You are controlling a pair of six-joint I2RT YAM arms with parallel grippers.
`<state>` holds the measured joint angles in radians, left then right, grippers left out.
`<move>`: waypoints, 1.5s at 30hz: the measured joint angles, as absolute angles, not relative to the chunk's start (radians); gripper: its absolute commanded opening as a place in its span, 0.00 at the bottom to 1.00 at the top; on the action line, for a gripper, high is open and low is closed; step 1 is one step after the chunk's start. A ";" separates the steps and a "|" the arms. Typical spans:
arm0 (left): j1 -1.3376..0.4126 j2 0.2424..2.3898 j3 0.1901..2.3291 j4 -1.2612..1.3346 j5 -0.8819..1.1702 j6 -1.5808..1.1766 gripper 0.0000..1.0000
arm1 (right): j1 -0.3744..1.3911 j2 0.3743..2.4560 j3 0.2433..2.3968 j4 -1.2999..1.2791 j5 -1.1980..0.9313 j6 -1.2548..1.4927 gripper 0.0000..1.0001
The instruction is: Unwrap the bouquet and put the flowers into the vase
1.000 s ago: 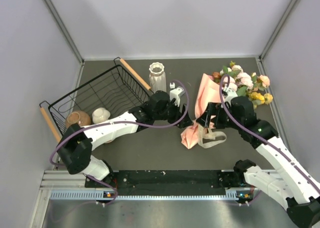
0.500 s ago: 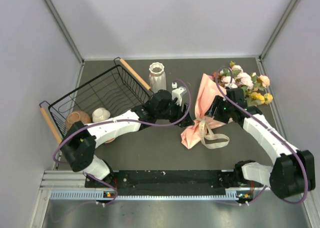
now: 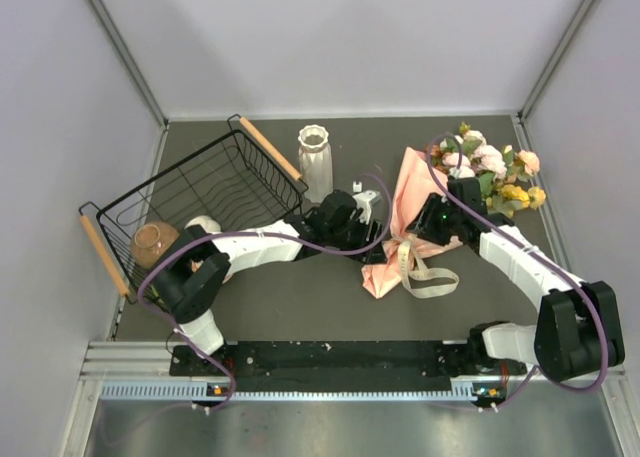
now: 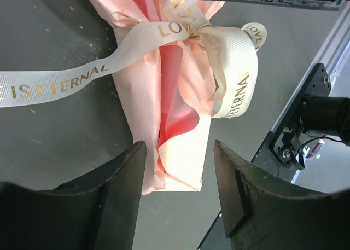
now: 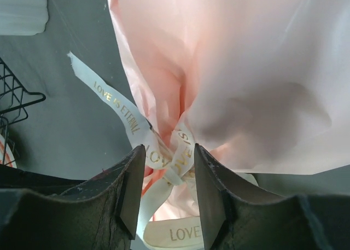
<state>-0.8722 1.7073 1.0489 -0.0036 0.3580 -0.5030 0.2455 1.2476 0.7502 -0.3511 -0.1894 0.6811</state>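
Right gripper (image 5: 167, 151), fingers narrow, flanks the ribbon (image 5: 117, 108) knot, grip unclear; left gripper (image 4: 179, 146), half-open, straddles the bouquet (image 4: 180, 91) tip: pin paper, pull a tail

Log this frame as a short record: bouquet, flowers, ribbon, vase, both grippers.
bouquet: lying on the table, pink paper wrap on
flowers: in the wrap, heads toward far right
ribbon: tied, knot intact
vase: upright, no flowers in it
left gripper: jaws astride the wrap's narrow end, grip unclear
right gripper: jaws astride the ribbon knot, grip unclear
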 measured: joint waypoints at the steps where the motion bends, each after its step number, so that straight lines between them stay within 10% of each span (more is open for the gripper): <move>1: -0.872 1.710 1.046 -0.002 0.358 -0.503 0.57 | 0.245 1.248 0.744 -0.351 -0.184 0.681 0.42; 12: -0.873 1.714 1.026 0.009 0.363 -0.511 0.56 | 0.245 1.260 0.671 -0.282 -0.205 0.694 0.30; 19: -0.884 1.751 1.018 0.045 0.368 -0.529 0.53 | 0.245 1.283 0.667 -0.214 -0.214 0.727 0.00; 45: -0.886 1.794 1.003 0.065 0.316 -0.548 0.48 | 0.245 0.966 0.785 -0.214 0.046 0.627 0.00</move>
<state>-0.8864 1.7935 1.0035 0.0650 0.3157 -0.5484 0.2455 0.9665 0.7845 -0.2142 0.0460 0.6266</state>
